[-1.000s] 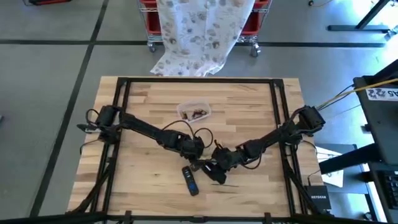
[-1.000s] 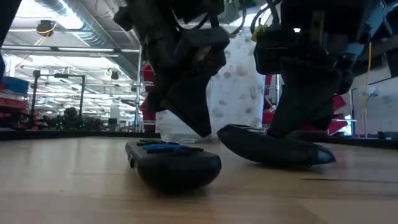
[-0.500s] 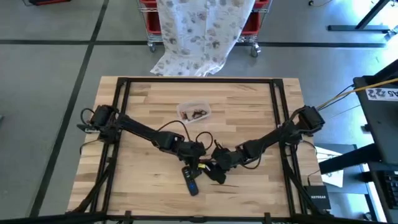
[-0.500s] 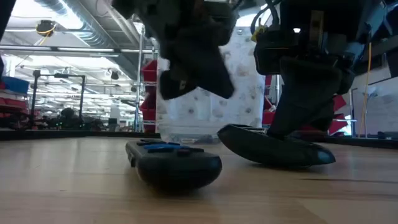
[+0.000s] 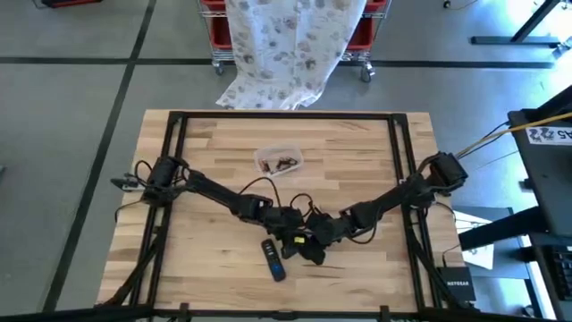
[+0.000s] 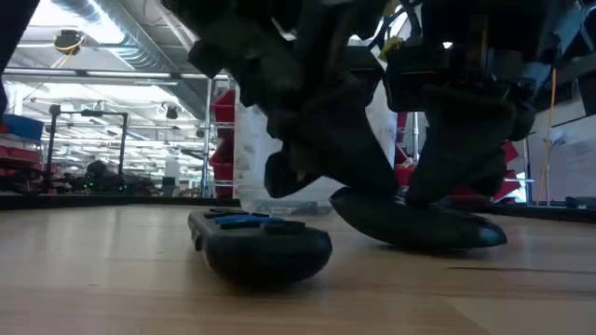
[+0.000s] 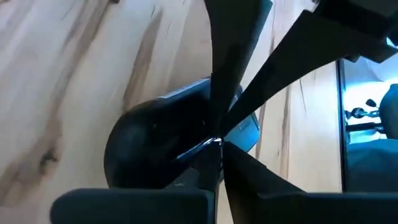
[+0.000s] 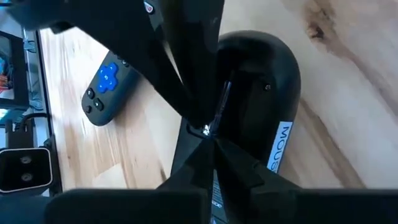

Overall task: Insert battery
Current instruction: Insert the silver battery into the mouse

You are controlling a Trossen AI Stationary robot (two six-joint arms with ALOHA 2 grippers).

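A black mouse point(image 5: 313, 254) lies bottom up on the table, right of a black remote point(image 5: 273, 259) with blue buttons. My right gripper point(image 8: 210, 134) stands shut on the mouse's upturned underside point(image 8: 261, 81). My left gripper point(image 7: 214, 143) comes in from the left and meets it tip to tip over the mouse, shut on a small bright thing, the battery point(image 8: 206, 129). In the low view the left gripper point(image 6: 289, 172) reaches behind the remote point(image 6: 261, 244) to the mouse point(image 6: 419, 223). My left gripper pinches the battery point(image 7: 213, 142) at its fingertips, slanting down from the table's left. Only a bright speck shows between the fingers; both arms' fingers hide the rest. My right gripper presses its shut fingers onto the mouse's underside point(image 8: 239, 93), slanting down from the right. The mouse lies on the table.
A clear tub point(image 5: 280, 162) with small dark pieces stands toward the far middle of the table. Black frame rails point(image 5: 174, 161) run along the left and right sides. Cables hang off both arms near the centre. Bare wood lies at the near left.
My left gripper has risen from the table behind the remote, gone toward the right and near edge, and come down again at the mouse beside my right gripper. The mouse, the remote and the right gripper have stayed in place.
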